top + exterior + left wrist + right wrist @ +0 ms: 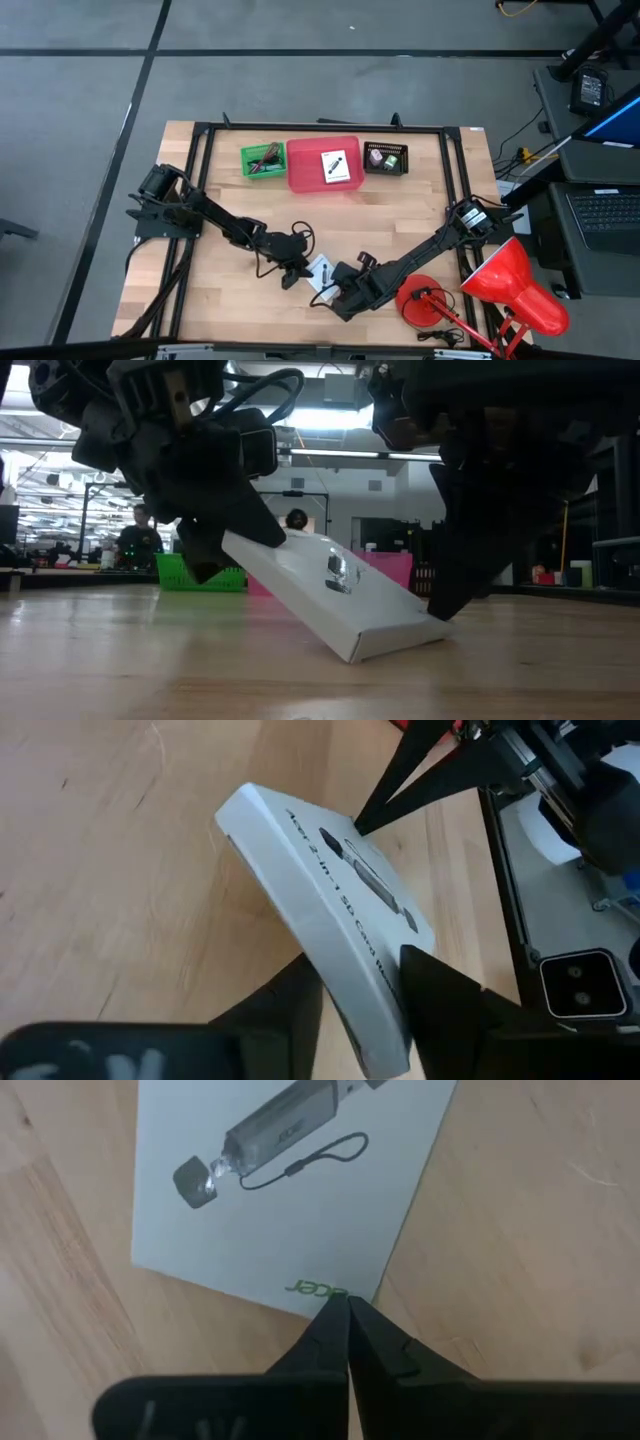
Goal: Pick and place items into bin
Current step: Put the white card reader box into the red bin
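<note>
Boxes: two white, one (338, 167) in the pink bin (305, 166), one (320, 271) tilted on the table (230, 310).
Left gripper (300, 272): clamped on the tilted box's raised edge.
Right gripper (334, 292): fingers together, tip at its low edge.

From overhead we look straight down on the whole wooden table (230, 190), both arms in frame and grey floor all round; down at table-top height we face level across the boards into the room behind, very near a tilted white box (335, 595); the left wrist camera peers along its own dark fingers (445, 1005), right up against that same box (335, 910); the right wrist camera stares almost straight down at the box's printed face (285, 1190); all four views share it.
</note>
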{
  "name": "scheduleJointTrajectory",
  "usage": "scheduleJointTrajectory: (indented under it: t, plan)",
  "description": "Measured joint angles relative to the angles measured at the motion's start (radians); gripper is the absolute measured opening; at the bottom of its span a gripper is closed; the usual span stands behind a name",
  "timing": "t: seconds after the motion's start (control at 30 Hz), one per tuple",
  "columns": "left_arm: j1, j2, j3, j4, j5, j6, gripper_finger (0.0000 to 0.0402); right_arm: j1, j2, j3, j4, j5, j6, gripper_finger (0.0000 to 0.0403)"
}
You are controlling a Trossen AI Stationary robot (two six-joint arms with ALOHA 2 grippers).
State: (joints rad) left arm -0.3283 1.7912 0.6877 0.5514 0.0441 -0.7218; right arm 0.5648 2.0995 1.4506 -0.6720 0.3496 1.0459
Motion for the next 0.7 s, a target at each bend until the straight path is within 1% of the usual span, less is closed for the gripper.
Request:
scheduleJointTrajectory:
  t: [0.13, 0.27, 0.43, 0.5, 0.6, 0.7]
  plan:
    - [0.005, -0.001, 0.001, -0.001, 0.004, 0.017, 0.0088, 0.001, 0.0, 0.0, 0.001, 0.002, 0.0, 0.0]
    - [0.019, -0.003, 0.001, -0.009, 0.019, 0.033, 0.0065, 0.006, 0.0, 0.0, 0.002, 0.026, -0.004, 0.0]
    - [0.054, -0.009, -0.011, -0.02, 0.069, 0.068, 0.0058, 0.006, 0.0, 0.0, 0.006, 0.041, -0.011, 0.0]
    - [0.075, -0.025, -0.018, -0.027, 0.094, 0.098, 0.0058, 0.005, 0.0, 0.003, 0.002, 0.065, -0.029, 0.0]
    - [0.105, -0.069, -0.031, -0.048, 0.114, 0.15, 0.0056, 0.004, 0.001, 0.025, -0.024, 0.099, -0.059, 0.0]
    - [0.125, -0.14, -0.047, -0.107, 0.101, 0.211, 0.0054, 0.003, 0.003, 0.065, -0.054, 0.137, -0.102, 0.0]
